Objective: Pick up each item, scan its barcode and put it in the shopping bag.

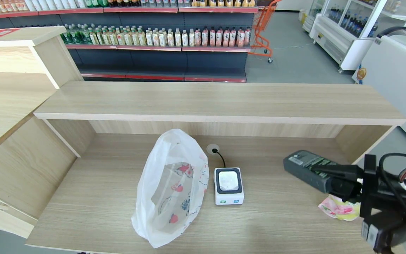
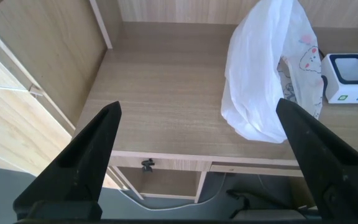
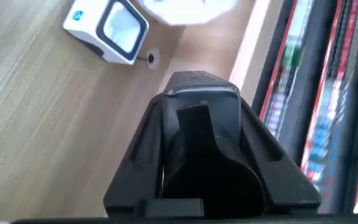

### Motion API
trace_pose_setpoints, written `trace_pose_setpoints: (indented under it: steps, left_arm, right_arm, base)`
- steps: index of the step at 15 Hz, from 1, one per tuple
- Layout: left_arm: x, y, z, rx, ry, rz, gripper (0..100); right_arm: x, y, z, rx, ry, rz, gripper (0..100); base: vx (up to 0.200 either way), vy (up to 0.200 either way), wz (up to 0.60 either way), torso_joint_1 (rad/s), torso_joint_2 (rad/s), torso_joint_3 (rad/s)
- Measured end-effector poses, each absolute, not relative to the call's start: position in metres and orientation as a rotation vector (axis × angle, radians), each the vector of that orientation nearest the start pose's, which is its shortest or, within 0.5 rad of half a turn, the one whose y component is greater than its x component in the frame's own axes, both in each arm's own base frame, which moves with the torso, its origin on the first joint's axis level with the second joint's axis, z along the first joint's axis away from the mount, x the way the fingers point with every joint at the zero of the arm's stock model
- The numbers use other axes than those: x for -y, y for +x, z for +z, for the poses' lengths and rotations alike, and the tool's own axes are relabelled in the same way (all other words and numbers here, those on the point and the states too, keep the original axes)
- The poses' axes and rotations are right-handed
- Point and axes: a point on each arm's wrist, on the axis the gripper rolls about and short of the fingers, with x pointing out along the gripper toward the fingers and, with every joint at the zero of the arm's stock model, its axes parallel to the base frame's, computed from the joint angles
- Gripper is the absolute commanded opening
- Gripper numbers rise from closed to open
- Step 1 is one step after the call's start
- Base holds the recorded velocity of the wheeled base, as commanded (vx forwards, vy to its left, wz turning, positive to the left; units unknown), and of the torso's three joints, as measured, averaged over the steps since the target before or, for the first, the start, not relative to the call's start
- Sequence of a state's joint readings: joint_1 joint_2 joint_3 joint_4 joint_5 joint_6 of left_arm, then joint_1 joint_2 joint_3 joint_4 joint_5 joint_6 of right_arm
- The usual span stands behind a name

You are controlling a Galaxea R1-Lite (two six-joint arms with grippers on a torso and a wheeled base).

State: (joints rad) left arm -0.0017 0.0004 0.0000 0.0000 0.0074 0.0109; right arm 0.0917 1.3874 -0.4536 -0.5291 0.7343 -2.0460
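My right gripper (image 1: 342, 181) is shut on a dark grey box (image 1: 305, 168) with a green label, held above the counter's right side, to the right of the scanner. In the right wrist view the dark box (image 3: 201, 106) sits clamped between the fingers (image 3: 140, 165). The white barcode scanner (image 1: 228, 185) stands mid-counter with its window facing up, also seen as the scanner (image 3: 109, 31). A translucent white shopping bag (image 1: 171, 187) with cartoon prints stands left of it, mouth slack. My left gripper (image 2: 194, 162) hangs open off the counter's front-left edge, nothing between its fingers.
A pink and yellow packet (image 1: 338, 208) lies on the counter under my right arm. A raised wooden shelf (image 1: 217, 100) runs along the counter's back. A cable hole (image 1: 212, 149) sits behind the scanner. Bare counter (image 2: 160, 93) lies left of the bag.
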Motion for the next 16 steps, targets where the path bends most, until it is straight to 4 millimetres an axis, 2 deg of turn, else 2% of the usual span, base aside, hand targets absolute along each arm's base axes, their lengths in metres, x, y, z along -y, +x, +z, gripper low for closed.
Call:
trace_pose_setpoints:
  steps: [2,5,9,16]
  left_arm:
    - [0.0,-0.023,0.075,0.0,0.01,0.006,100]
    - [0.0,-0.023,0.075,0.0,0.01,0.006,100]
    - [0.0,-0.023,0.075,0.0,0.011,0.006,100]
    - [0.0,-0.023,0.075,0.0,0.011,0.006,100]
  right_arm:
    - [-0.047,0.186,0.148,0.77,-1.933,1.043,0]
    - [-0.079,0.179,0.142,1.088,-2.002,1.167,0]
    - [-0.127,0.171,0.149,1.506,-1.968,1.118,0]
    - [-0.143,0.18,0.148,1.613,-1.99,1.001,0]
  base:
    - [0.0,0.0,0.0,0.0,0.0,0.0]
    - [0.0,0.0,0.0,0.0,0.0,0.0]
    - [0.0,0.0,0.0,0.0,0.0,0.0]
    - [0.0,0.0,0.0,0.0,0.0,0.0]
